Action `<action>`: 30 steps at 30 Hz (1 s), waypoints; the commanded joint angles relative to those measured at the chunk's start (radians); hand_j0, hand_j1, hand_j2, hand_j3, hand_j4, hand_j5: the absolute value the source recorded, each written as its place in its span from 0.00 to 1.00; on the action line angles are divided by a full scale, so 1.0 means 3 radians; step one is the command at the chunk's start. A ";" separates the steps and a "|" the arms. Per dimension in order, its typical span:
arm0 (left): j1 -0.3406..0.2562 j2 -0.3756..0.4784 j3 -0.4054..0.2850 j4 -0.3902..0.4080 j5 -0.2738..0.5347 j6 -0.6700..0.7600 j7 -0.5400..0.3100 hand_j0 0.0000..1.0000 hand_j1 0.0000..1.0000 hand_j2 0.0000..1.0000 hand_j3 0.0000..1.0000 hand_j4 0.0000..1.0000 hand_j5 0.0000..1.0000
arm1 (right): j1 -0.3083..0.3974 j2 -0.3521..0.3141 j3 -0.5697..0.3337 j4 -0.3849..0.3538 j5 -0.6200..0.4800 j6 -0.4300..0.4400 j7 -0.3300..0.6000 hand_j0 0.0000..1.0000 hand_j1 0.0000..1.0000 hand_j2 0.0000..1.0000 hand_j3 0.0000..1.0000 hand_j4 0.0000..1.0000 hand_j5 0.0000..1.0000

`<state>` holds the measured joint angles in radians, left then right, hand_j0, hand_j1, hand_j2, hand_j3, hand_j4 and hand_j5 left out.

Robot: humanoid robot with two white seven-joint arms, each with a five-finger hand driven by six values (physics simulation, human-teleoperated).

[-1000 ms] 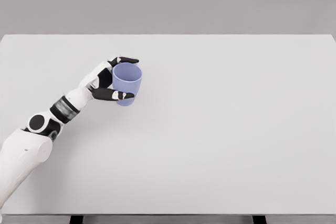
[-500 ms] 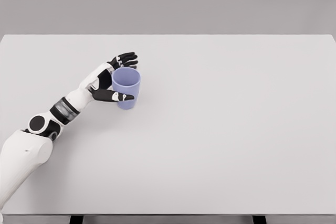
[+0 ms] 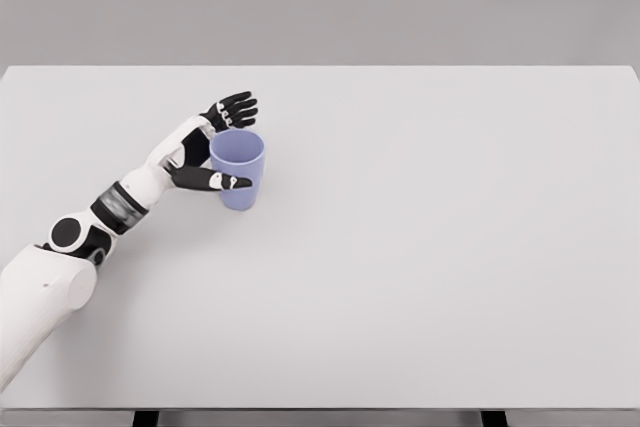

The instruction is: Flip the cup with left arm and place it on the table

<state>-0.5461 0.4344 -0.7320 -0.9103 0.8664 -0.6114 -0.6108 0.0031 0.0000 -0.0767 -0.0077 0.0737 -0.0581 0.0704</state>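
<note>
My left hand (image 3: 205, 147) reaches out beside the upright cup (image 3: 238, 168) on the table (image 3: 420, 247), fingers (image 3: 238, 105) spread apart.

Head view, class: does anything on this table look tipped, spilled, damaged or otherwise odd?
Nothing stands out. The blue cup stands upright, mouth up, on the white table, with no spill or damage visible. The left hand sits beside it, fingers spread, thumb across the cup's front.

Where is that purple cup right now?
In the head view, the purple cup stands upright, mouth up, on the left half of the white table, right beside the robot's left hand, whose fingers are spread open behind its rim.
</note>
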 commanded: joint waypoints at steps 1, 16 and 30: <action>0.0000 0.0045 0.0057 -0.0003 0.0021 0.0002 0.0000 1.00 1.00 1.00 1.00 1.00 1.00 | 0.0000 0.0000 0.0000 0.0000 0.0000 -0.0001 0.0000 1.00 1.00 1.00 1.00 1.00 1.00; 0.0000 0.0372 0.0200 -0.0131 0.0042 0.0002 0.0000 1.00 1.00 1.00 1.00 1.00 1.00 | 0.0000 0.0000 0.0000 0.0000 0.0000 -0.0001 0.0000 1.00 1.00 1.00 1.00 1.00 1.00; 0.0107 0.0331 0.0170 -0.0397 -0.0290 0.0002 0.0000 1.00 1.00 1.00 1.00 1.00 1.00 | 0.0000 0.0000 0.0000 0.0000 0.0000 -0.0001 0.0000 1.00 1.00 1.00 1.00 1.00 1.00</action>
<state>-0.5139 0.5340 -0.6822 -1.0241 0.7769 -0.6116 -0.6108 0.0046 0.0000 -0.0767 -0.0076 0.0737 -0.0581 0.0704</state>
